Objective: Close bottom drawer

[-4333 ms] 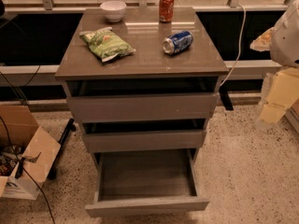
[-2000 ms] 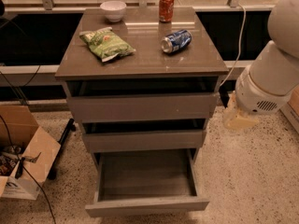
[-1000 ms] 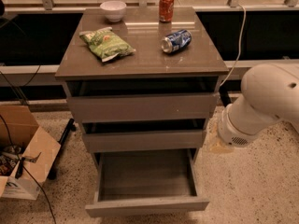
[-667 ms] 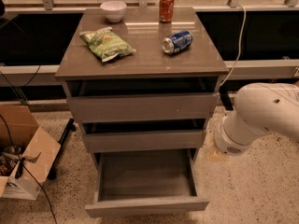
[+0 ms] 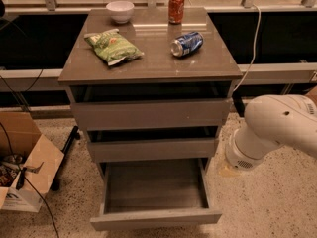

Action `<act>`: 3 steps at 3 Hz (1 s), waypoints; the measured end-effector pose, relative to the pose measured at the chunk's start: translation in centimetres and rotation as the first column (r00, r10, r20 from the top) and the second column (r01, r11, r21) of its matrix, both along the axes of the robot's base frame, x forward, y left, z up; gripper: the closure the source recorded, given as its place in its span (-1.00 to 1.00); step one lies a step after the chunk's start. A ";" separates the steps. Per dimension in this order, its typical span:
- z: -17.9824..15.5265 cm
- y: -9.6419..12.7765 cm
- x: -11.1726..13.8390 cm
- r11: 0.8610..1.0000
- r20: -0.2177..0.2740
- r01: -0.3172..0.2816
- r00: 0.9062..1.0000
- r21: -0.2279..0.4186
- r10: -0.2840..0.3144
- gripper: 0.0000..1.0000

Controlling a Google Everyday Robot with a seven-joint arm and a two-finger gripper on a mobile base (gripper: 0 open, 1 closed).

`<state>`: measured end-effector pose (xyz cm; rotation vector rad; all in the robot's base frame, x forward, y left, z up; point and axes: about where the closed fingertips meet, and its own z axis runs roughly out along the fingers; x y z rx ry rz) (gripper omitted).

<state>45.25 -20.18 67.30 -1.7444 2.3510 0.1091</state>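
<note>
Risk: the gripper (image 5: 229, 170), whose state I cannot tell, sits low just right of the open bottom drawer (image 5: 155, 217) and may shove its side, not its front, jamming it.

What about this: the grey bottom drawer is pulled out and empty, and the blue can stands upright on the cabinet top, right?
No: the camera view shows the blue can lying on its side there. The grey bottom drawer is pulled out and empty; the gripper is low at the cabinet's right.

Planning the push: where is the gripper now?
Camera view: the gripper is low on the right, mostly hidden under the white arm, beside the right side of the pulled-out bottom drawer.
</note>
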 end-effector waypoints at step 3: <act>-9.6 -2.2 0.1 1.000 -0.007 0.019 1.000 0.002 -0.019 1.00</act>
